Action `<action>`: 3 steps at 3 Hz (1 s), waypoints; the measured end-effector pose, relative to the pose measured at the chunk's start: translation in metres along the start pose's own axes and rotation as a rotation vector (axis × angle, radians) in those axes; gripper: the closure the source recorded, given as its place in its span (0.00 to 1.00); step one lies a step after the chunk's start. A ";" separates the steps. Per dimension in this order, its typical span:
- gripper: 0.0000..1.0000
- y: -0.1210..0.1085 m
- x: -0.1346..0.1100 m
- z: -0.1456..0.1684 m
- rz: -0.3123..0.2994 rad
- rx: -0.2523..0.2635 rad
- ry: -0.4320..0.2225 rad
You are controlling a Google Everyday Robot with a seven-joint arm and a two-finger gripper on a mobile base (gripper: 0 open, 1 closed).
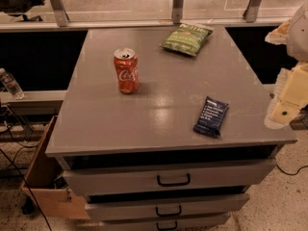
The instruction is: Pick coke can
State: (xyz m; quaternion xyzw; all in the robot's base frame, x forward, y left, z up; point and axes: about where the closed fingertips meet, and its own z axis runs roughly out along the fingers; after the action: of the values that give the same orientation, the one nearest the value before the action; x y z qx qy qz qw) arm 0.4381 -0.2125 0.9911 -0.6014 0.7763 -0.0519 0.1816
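The coke can is red with white script and a silver top with a pull tab. It stands upright on the grey cabinet top, toward the back left. My gripper shows as cream-coloured parts at the right edge of the view, beyond the cabinet's right side and far from the can. It holds nothing that I can see.
A green chip bag lies at the back of the cabinet top. A dark blue snack bar wrapper lies front right. Drawers with black handles are below. A cardboard box stands at the left, and a plastic bottle lies on a ledge.
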 end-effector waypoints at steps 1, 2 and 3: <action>0.00 0.000 0.000 0.000 0.000 0.000 0.000; 0.00 -0.003 -0.003 0.001 -0.013 -0.025 -0.038; 0.00 -0.006 -0.034 0.036 0.003 -0.091 -0.153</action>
State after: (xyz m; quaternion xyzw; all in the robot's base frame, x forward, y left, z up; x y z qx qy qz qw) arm 0.4638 -0.1766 0.9667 -0.6101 0.7626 0.0296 0.2129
